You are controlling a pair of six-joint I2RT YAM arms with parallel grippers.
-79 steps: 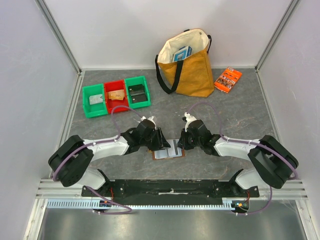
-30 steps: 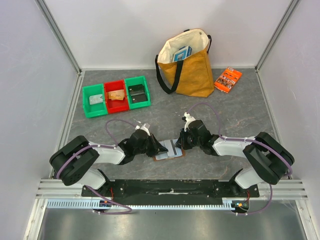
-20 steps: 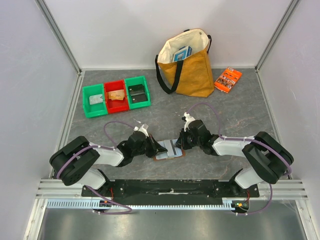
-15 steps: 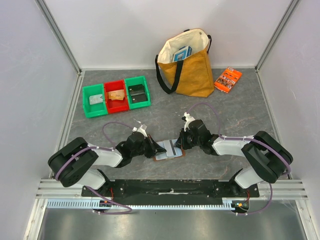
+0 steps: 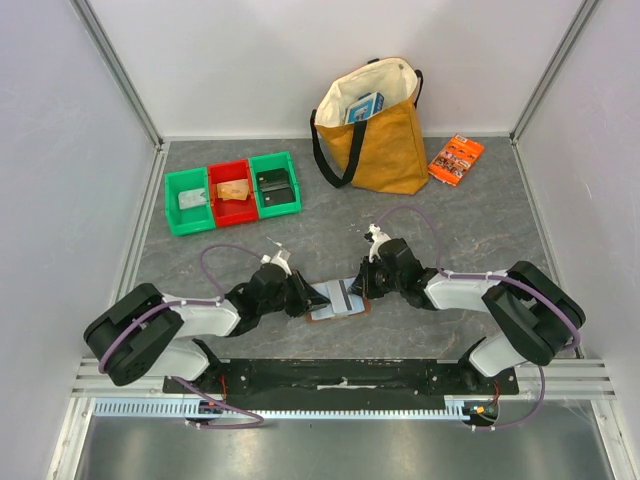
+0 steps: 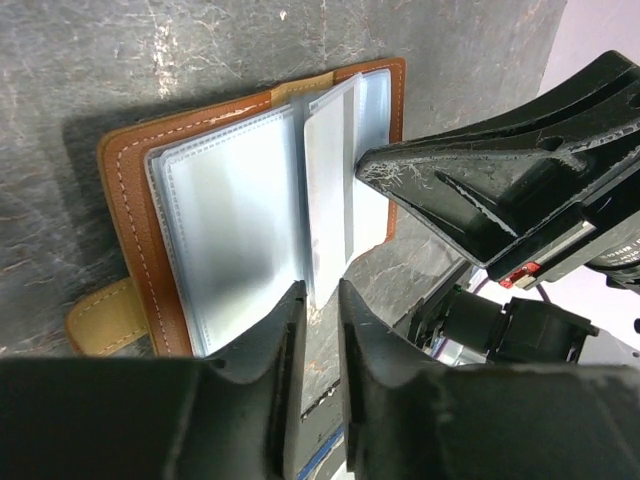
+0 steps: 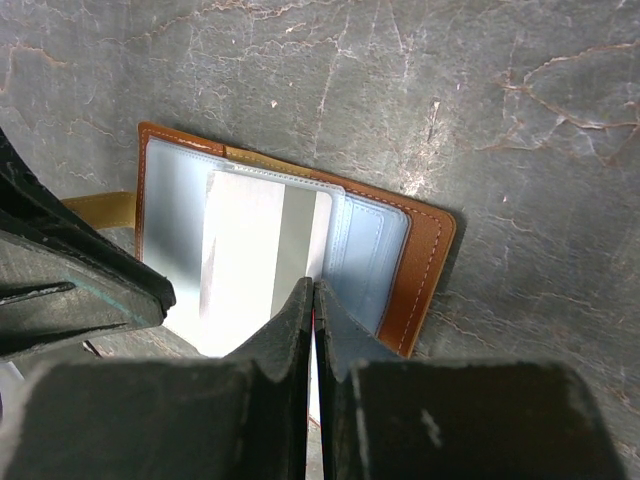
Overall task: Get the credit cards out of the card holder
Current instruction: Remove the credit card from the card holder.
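The card holder [image 5: 364, 308] lies open on the table between the arms: brown leather [image 6: 125, 200] with pale grey-blue clear sleeves [image 7: 425, 262]. One pale credit card [image 6: 335, 180] with a grey stripe sticks partly out of a sleeve [image 7: 255, 250]. My left gripper [image 6: 320, 292] is at the holder's left side [image 5: 320, 298], its jaws a narrow gap apart, with the card's free edge at its tips. My right gripper [image 7: 314, 285] is shut, tips down on the holder beside the card [image 5: 358, 292]. Other cards are hidden.
A row of green, red and green bins [image 5: 232, 192] sits at the back left. A tan tote bag [image 5: 375, 130] stands at the back middle, with an orange printed packet [image 5: 456, 158] to its right. White walls enclose the table.
My left gripper has stayed at the holder's left side. My right gripper has stayed on the holder.
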